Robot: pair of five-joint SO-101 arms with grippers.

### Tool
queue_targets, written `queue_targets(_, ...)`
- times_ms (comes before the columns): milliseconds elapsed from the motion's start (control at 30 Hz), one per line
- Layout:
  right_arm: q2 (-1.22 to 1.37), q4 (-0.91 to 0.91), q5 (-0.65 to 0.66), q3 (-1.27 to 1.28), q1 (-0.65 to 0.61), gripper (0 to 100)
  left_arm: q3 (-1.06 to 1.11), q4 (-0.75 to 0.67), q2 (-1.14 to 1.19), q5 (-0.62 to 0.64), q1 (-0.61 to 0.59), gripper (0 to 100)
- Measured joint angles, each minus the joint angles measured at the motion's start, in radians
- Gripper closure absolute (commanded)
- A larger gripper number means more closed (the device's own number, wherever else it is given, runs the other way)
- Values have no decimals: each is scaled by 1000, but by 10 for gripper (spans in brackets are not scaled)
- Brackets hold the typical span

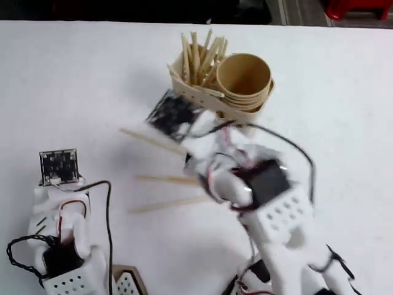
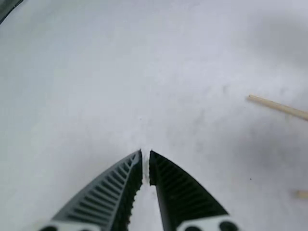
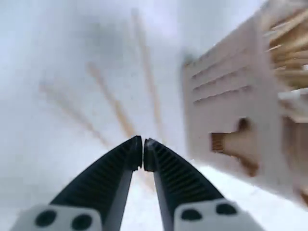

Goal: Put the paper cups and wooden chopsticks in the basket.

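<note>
Paper cups [image 1: 245,77], stacked, and bundled chopsticks [image 1: 199,58]: in basket [image 1: 190,89] just beside right end effector [image 3: 143,144], which is pressed together, empty. Three loose chopsticks [image 1: 164,179]: on table [image 1: 73,80] ahead of it. Left end effector [image 2: 145,156]: pressed together, empty, well apart from them.

Robotics lab or maker workshop, prob. Plain white bench [image 1: 67,80] carries a white plastic left arm [image 1: 61,246] & a white plastic right arm [image 1: 279,215] w/ bare red & black wires; dark floor [image 1: 123,9] and a red plastic item [image 1: 359,9] lie past the far edge.
</note>
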Motion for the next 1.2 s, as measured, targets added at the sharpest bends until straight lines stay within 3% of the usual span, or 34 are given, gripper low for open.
queue_targets(200,106,-55,112,207,-77,815,0,0,0,0,0,950)
queue_targets(400,118,-164,250,431,-60,674,0,0,0,0,0,950)
queue_targets(700,123,-374,339,623,-31,670,0,0,0,0,0,950)
queue_targets(967,316,-440,342,600,-66,671,0,0,0,0,0,950)
queue_targets(1200,560,-482,341,450,-14,679,0,0,0,0,0,950)
